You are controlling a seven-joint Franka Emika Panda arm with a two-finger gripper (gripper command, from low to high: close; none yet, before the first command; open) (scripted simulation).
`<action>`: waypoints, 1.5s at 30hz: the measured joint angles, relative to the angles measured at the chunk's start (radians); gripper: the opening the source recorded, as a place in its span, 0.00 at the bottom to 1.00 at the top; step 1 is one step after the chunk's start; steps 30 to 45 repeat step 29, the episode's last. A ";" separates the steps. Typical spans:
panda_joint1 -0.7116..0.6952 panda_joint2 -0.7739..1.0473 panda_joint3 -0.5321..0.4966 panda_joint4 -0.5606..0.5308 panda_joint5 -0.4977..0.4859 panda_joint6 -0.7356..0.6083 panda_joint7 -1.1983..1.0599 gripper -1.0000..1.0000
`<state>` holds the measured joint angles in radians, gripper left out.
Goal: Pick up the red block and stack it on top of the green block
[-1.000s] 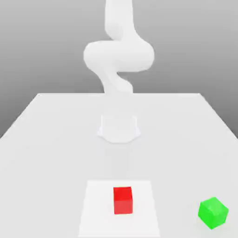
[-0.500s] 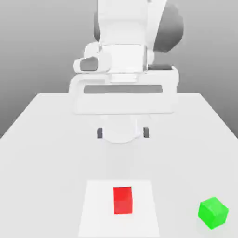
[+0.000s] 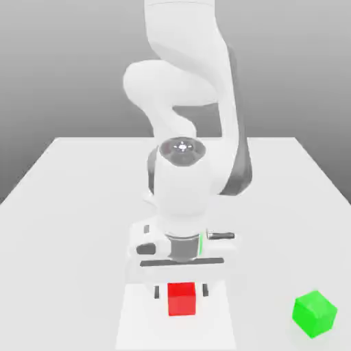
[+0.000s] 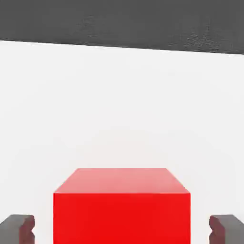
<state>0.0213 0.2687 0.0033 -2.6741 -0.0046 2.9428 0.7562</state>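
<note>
The red block [image 3: 182,301] sits on a lighter white patch [image 3: 137,322] near the table's front edge. My gripper [image 3: 180,293] has come down over it, one dark fingertip [image 3: 157,291] on each side. In the hand view the red block [image 4: 121,205] lies between the two fingertips [image 4: 18,228], and a strip of white table shows on each side between pad and block. The gripper [image 4: 122,229] is open and touches nothing. The green block [image 3: 315,313] rests on the table at the front of the exterior view's right, turned slightly and well apart from the gripper.
The white table [image 3: 75,206] stretches back to the arm's round base [image 3: 154,192]. The arm's body stands directly behind the red block. Bare table lies between the red block and the green one.
The arm has swung forward and dropped from high over the table to the red block. Its fingers now straddle the block. Neither block has moved.
</note>
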 joint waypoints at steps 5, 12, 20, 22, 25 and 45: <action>-0.001 -0.020 0.001 -0.003 -0.003 -0.016 0.002 0.00; 0.053 -0.181 0.053 0.028 -0.011 -0.211 -0.052 0.00; 0.232 -0.057 0.232 0.269 -0.092 -0.335 -0.238 0.00; 0.251 0.012 0.223 0.284 -0.130 -0.283 -0.221 0.00; 0.262 0.048 0.211 0.287 -0.147 -0.251 -0.211 1.00; 0.268 0.065 0.205 0.289 -0.157 -0.236 -0.204 1.00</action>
